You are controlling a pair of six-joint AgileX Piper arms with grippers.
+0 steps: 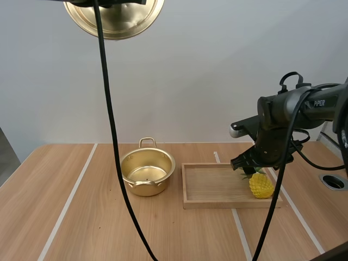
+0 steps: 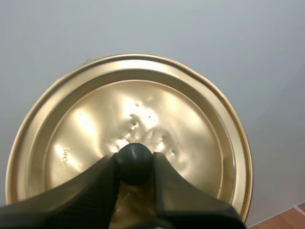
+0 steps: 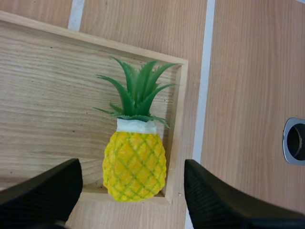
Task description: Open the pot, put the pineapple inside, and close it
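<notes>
The golden pot stands open on the table, left of the wooden tray. Its golden lid hangs high up at the back left; in the left wrist view my left gripper is shut on the lid's black knob, the lid seen from its top side. A yellow pineapple with green leaves lies in the tray's right front corner. My right gripper hovers just above it, open, and in the right wrist view its fingers stand wide on both sides of the pineapple, not touching it.
White stripes run across the wooden table. A round metal-rimmed hole sits in the table right of the tray, also seen beside the tray as a hole in the right wrist view. Bare table lies in front of the pot and tray.
</notes>
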